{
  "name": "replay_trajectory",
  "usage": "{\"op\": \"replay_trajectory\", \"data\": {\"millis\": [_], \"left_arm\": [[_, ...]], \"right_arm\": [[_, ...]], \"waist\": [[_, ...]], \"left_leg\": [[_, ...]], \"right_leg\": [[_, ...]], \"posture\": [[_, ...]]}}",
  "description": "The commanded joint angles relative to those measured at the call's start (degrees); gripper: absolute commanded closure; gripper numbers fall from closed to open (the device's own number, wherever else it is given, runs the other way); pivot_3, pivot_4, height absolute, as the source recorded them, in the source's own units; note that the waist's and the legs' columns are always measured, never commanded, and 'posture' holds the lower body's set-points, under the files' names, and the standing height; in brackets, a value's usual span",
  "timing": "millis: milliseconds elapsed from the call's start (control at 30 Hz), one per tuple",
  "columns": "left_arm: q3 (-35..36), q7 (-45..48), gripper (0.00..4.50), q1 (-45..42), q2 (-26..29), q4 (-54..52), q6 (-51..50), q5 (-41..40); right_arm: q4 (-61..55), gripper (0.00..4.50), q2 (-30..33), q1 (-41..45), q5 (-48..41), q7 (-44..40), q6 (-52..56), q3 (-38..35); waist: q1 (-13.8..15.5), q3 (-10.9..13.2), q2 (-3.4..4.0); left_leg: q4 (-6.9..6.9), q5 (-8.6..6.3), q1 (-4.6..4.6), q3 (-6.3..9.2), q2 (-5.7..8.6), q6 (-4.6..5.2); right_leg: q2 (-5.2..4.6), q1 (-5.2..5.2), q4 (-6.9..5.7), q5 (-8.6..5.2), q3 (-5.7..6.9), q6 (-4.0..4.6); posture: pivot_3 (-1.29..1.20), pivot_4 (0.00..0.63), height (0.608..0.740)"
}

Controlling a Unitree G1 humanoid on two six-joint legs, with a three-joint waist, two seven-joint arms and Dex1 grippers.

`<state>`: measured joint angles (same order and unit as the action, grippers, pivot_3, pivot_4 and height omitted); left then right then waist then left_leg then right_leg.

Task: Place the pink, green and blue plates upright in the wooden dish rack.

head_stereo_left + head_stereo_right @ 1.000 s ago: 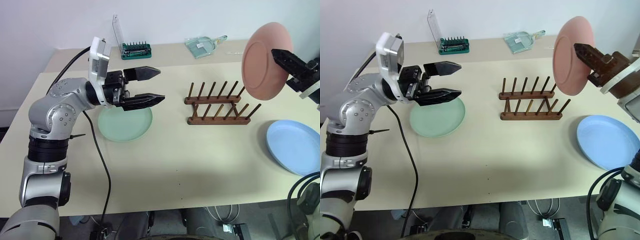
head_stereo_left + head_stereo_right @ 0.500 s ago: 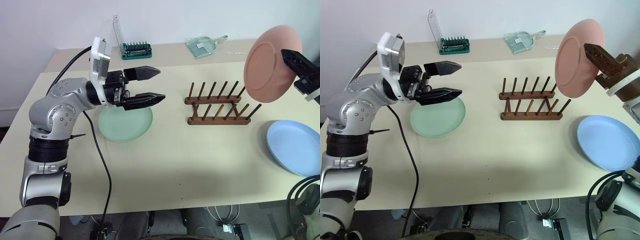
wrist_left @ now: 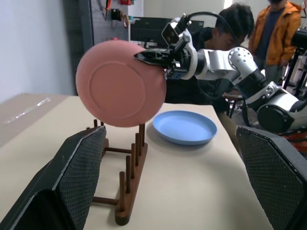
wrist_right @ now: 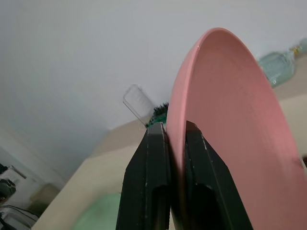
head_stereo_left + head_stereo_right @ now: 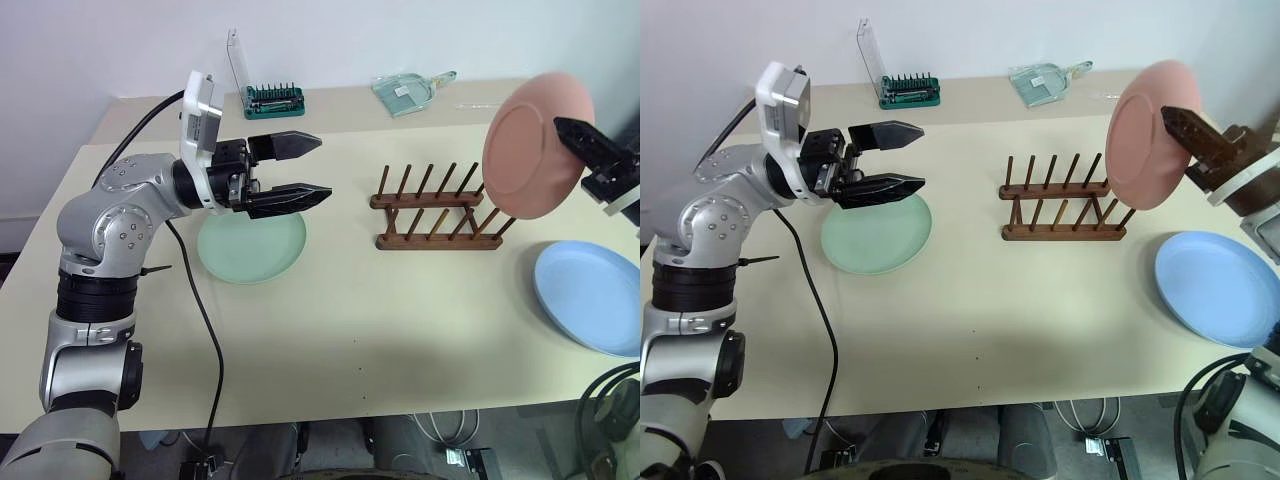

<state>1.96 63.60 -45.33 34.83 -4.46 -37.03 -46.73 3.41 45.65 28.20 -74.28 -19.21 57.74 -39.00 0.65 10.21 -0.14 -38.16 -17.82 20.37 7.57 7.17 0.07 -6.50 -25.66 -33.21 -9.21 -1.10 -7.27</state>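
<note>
While the left pincer (image 5: 292,172) hangs spread wide and idle above the green plate (image 5: 251,247), all the change we see is on the right: since a second ago the right pincer (image 5: 1180,127), pinching the rim of the pink plate (image 5: 531,144), has carried it a little lower and rolled it slightly. Its lower edge now hangs just over the end pegs of the wooden dish rack (image 5: 437,210) nearest that pincer; earlier it sat higher and further out.

In the left wrist view the pink plate stands on edge over the rack's far end, not yet seated between pegs as far as we can tell. The right wrist view shows both black fingers (image 4: 152,182) pressed onto the rim.

The blue plate (image 5: 590,296) lies flat on the surface (image 5: 340,350) below and beside the right pincer, untouched; the green plate lies flat under the left one.

We judge this as the first plate mid-descent toward a slot, with two plates left. Next comes lining the edge up with a peg gap; a skewed plate could catch a peg top.
</note>
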Motion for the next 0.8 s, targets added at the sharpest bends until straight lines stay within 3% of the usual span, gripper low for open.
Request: {"op": "replay_trajectory", "data": {"millis": [33, 133, 333, 467, 800], "left_arm": [[1.8, 0.0, 0.02, -1.5, 0.3, -0.4, 0.2, 0.0], [1.7, 0.1, 0.0, -1.6, 0.3, -0.2, 0.4, 0.3], [1.7, -0.1, 0.0, -1.4, 0.2, -0.5, 0.4, 0.3], [1.8, -0.4, 0.0, -1.3, 0.2, -0.5, 0.0, 0.1], [1.1, -2.1, 0.0, -1.7, 1.0, 2.3, 0.3, 3.5]], "right_arm": [[0.1, 4.13, -1.0, 0.4, -0.3, -1.4, -2.1, -1.3], [0.8, 3.0, -1.7, 0.2, 0.9, -1.9, -2.9, -0.7], [0.5, 0.05, -1.9, 1.8, 0.9, -2.4, -3.2, 0.0], [-0.4, 0.01, -1.2, 2.7, 2.0, -2.9, -3.7, 0.4], [-5.7, 0.01, -1.5, 6.0, 11.1, -12.2, -20.8, 0.3]], "waist": [[0.0, 0.0, 0.0], [-0.1, 0.0, 0.0], [0.0, 0.0, 0.0], [0.0, 0.0, 0.0], [-0.1, 0.0, 0.0]], "left_leg": [[0.0, 0.0, 0.0, 0.0, 0.0, 0.0], [0.0, 0.0, -0.01, 0.0, 0.0, 0.0], [0.0, 0.05, -0.01, 0.0, 0.0, -0.08], [0.0, 0.05, -0.01, 0.0, 0.0, -0.08], [0.0, 0.05, -0.02, 0.0, 0.0, -0.09]], "right_leg": [[0.0, 0.0, 0.0, 0.0, 0.0, 0.0], [0.01, 0.0, -0.01, 0.0, 0.0, 0.0], [0.0, 0.0, 0.0, 0.0, -0.01, 0.0], [0.0, 0.0, 0.0, 0.0, -0.01, 0.0], [0.01, 0.0, -0.01, 0.0, 0.0, -0.01]], "posture": [[0.0, 0.15, 0.74], [0.0, 0.15, 0.74], [0.0, 0.15, 0.74], [0.0, 0.15, 0.74], [0.0, 0.15, 0.74]]}}
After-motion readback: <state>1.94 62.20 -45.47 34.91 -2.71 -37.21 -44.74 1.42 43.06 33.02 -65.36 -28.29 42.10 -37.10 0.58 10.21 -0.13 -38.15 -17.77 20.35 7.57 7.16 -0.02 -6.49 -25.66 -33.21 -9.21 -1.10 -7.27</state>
